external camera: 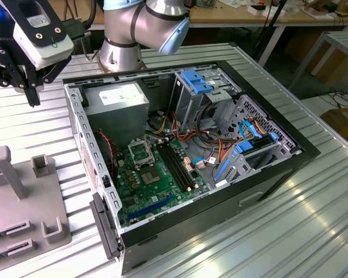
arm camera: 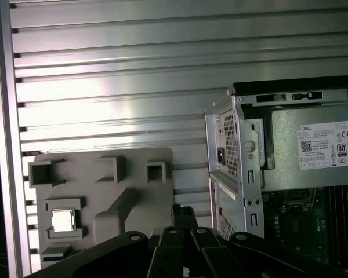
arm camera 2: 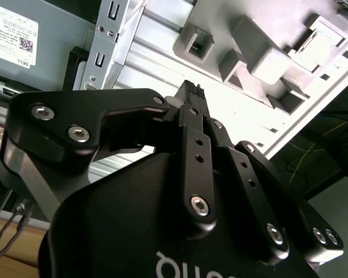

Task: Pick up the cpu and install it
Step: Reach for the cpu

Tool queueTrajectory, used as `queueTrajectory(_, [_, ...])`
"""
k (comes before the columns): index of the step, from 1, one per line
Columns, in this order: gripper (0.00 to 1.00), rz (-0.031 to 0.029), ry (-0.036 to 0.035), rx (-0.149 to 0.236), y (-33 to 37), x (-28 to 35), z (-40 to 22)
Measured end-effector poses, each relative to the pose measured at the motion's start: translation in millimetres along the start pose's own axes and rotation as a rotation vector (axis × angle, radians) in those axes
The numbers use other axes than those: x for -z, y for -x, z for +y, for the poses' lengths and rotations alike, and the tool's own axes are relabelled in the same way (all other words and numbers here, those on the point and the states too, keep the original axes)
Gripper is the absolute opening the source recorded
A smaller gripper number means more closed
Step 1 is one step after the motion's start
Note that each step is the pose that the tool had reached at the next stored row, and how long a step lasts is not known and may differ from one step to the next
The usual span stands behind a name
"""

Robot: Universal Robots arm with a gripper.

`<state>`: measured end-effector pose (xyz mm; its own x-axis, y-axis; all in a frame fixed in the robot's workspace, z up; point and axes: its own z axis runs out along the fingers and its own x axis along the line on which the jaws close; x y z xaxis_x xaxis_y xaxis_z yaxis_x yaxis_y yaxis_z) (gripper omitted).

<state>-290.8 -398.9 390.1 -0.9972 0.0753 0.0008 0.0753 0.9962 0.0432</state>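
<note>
Gripper (external camera: 32, 98) hangs over the slatted table (external camera: 313, 231) at the exterior view's far left, just outside the open case (external camera: 232, 208) and above its rim. In the second wrist view the fingers (arm camera 2: 192, 116) are pressed together at the tips, with nothing between them.

Cpu (arm camera: 64, 220) lies flat, silver face up, in a square pocket of the grey fixture (arm camera: 133, 168). In the first wrist view it is apart from the gripper tips. The fixture rests on the table beside the case, on the exterior view's left.

Inside the case the green motherboard (external camera: 156, 191) lies flat on the floor. The metal-framed socket (external camera: 140, 152) sits at its far end, just near of the grey power supply (external camera: 119, 107).
</note>
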Motion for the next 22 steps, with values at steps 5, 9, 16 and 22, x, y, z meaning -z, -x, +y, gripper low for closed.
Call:
queueTrajectory(5, [0.11,0.0008,0.0000,0.000,-3.0,-0.1,-0.2])
queueTrajectory(9, [0.11,0.0016,-0.0001,0.000,-5.8,-0.1,-0.4])
queueTrajectory(16, [0.11,0.0032,-0.0003,0.000,-14.6,-0.3,-1.1])
queueTrajectory(22, [0.11,0.0043,-0.0003,0.000,-20.9,-0.4,-1.6])
